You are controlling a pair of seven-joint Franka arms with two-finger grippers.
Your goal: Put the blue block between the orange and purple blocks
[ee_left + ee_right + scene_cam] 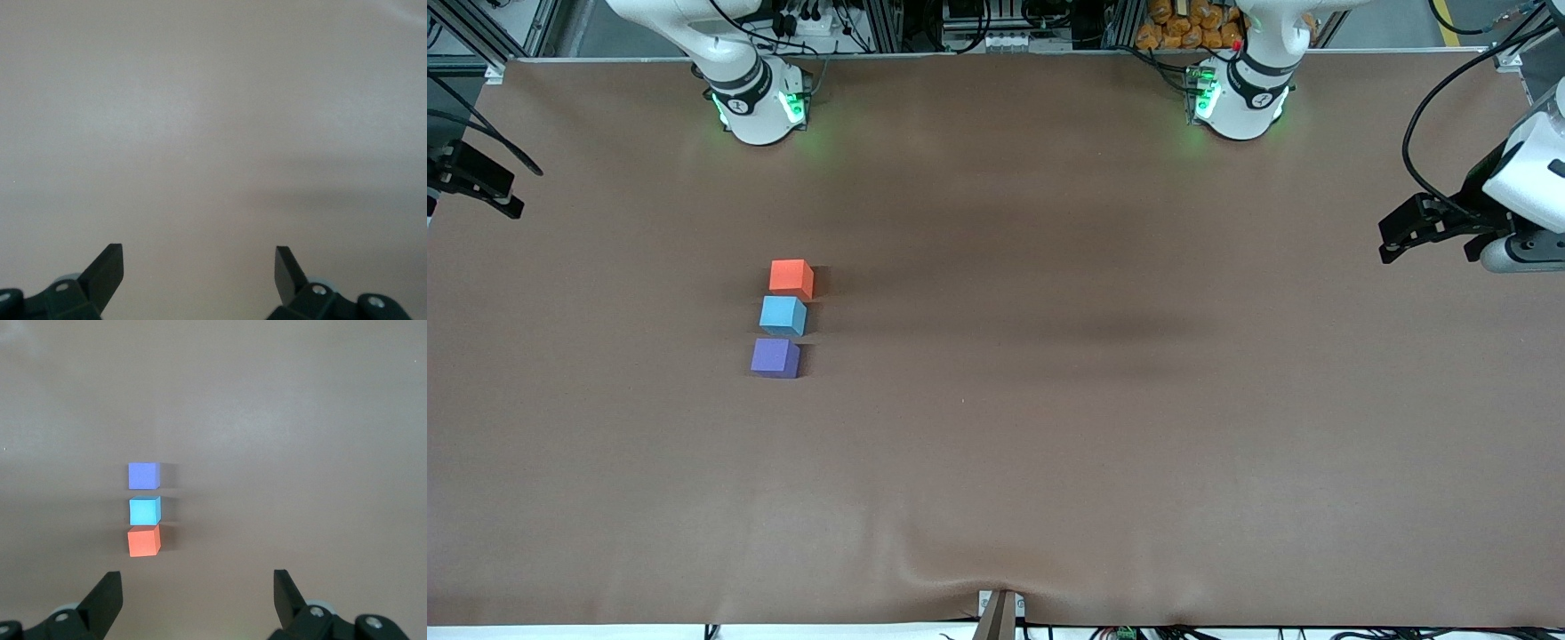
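The blue block [783,316] sits on the table between the orange block [791,276] and the purple block [775,357], all in one close line. The orange one is farthest from the front camera and the purple one nearest. The right wrist view shows all three: purple [143,475], blue [145,511], orange [143,541]. My right gripper [197,581] is open and empty, raised well clear of the blocks, and shows at the table's right-arm end [509,197]. My left gripper [1389,240] is open and empty over the left-arm end, with only bare table before it [199,257].
The brown table cover [1049,400] has a small wrinkle at its edge nearest the front camera. The two arm bases [758,102] [1240,98] stand along the edge farthest from the front camera. Nothing else lies on the table.
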